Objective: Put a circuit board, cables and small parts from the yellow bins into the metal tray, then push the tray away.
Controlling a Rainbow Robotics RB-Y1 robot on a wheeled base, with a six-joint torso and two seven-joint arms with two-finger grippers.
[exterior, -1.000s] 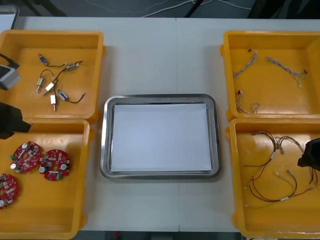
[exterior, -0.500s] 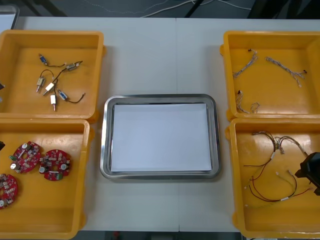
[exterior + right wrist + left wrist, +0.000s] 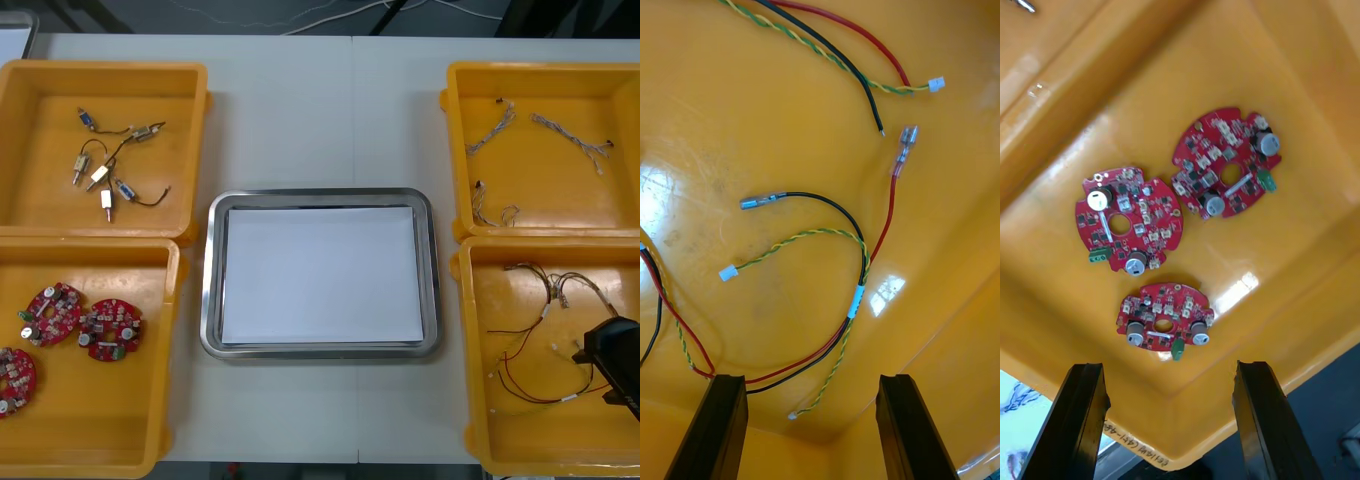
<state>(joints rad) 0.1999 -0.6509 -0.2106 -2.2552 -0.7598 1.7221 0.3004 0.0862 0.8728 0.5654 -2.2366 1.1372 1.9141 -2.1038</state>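
The tray [image 3: 320, 195] is empty, so the first pick seems to be still to come. The right gripper [image 3: 806, 379] hovers wide open over the cables [image 3: 856, 300] in the near right bin [image 3: 520, 440], and the left gripper [image 3: 1169, 367] hovers likewise over the circuit boards [image 3: 1129, 219]. The next move probably calls for lowering and closing on a cable.

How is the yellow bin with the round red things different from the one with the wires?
The near-left bin holds three round red circuit boards; the near-right bin holds cables. The near-left bin's boards lie flat and separate; the near-right bin's cables curl across each other. Both are yellow, with an open gripper above: left gripper, right gripper.
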